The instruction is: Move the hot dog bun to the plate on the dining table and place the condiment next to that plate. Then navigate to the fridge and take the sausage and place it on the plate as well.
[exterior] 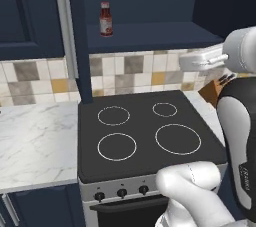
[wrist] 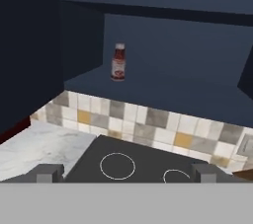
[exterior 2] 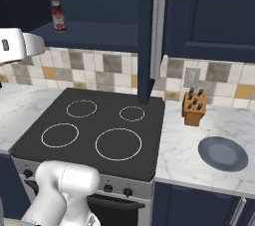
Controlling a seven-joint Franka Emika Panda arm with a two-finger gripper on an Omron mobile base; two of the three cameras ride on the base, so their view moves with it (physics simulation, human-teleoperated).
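Observation:
The condiment, a red sauce bottle [exterior: 105,19] [exterior 2: 59,16], stands upright on the dark shelf of an open wall cabinet above the stove. In the hand view the bottle [wrist: 118,62] is ahead and slightly above, some way off. My gripper [wrist: 127,173] is open, its two fingertips [wrist: 49,172] wide apart with nothing between them. The white hand [exterior: 202,60] hovers high over the stove's right side, level with the shelf's underside. The hot dog bun, the dining table with its plate, the fridge and the sausage are out of view.
A black four-ring cooktop [exterior: 145,131] lies below the hand. Marble counter [exterior: 35,141] runs on both sides. A knife block [exterior 2: 194,108] and a dark round dish [exterior 2: 223,154] sit on the right counter. An open cabinet door [exterior 2: 145,36] juts out over the stove.

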